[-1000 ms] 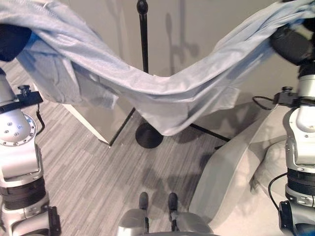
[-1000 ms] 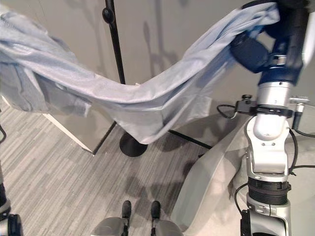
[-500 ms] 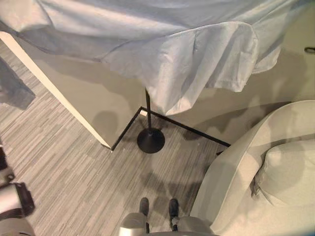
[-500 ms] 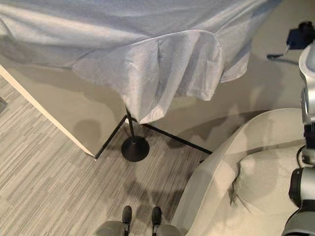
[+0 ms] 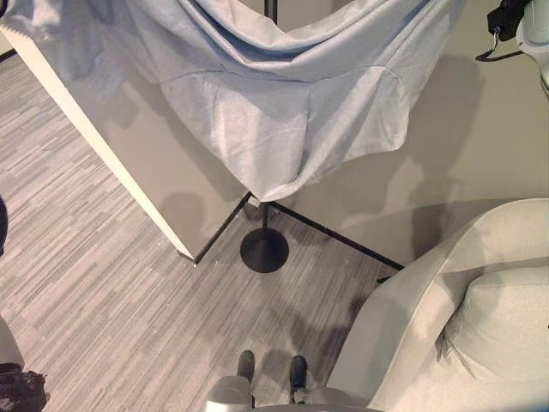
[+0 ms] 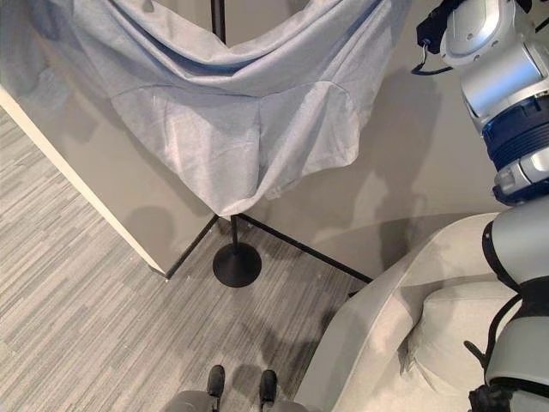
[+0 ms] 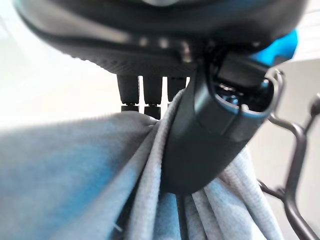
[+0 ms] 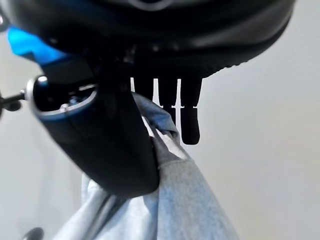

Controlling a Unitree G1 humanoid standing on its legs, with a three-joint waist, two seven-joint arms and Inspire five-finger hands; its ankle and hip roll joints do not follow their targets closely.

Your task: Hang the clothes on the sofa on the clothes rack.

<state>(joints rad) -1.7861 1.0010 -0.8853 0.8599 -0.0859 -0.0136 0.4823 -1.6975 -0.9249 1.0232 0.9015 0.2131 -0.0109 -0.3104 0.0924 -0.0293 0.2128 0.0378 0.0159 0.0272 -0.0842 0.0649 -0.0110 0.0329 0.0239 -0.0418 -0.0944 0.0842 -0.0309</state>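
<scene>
A light blue shirt (image 5: 274,120) hangs spread out and held up at both ends, its middle sagging in front of the black clothes rack pole (image 6: 219,15). The hem ends well above the rack's round base (image 5: 263,250). My left hand (image 7: 200,140) is shut on one end of the shirt (image 7: 75,180), thumb pinching the bunched cloth against the fingers, with the rack's hooks (image 7: 295,150) close beside it. At the other end, my right hand (image 8: 117,150) pinches the shirt (image 8: 175,205) the same way.
A beige sofa (image 5: 403,335) with a cushion (image 5: 506,326) stands at the lower right. A white partition (image 5: 103,146) juts in from the left, with a wall behind the rack. Grey striped floor (image 5: 103,292) lies in front.
Both arms have lifted the shirt higher and nearer the rack. A second ago it sagged low between the hands; now the rack's pole shows above the sag. The camera has hardly shifted.
</scene>
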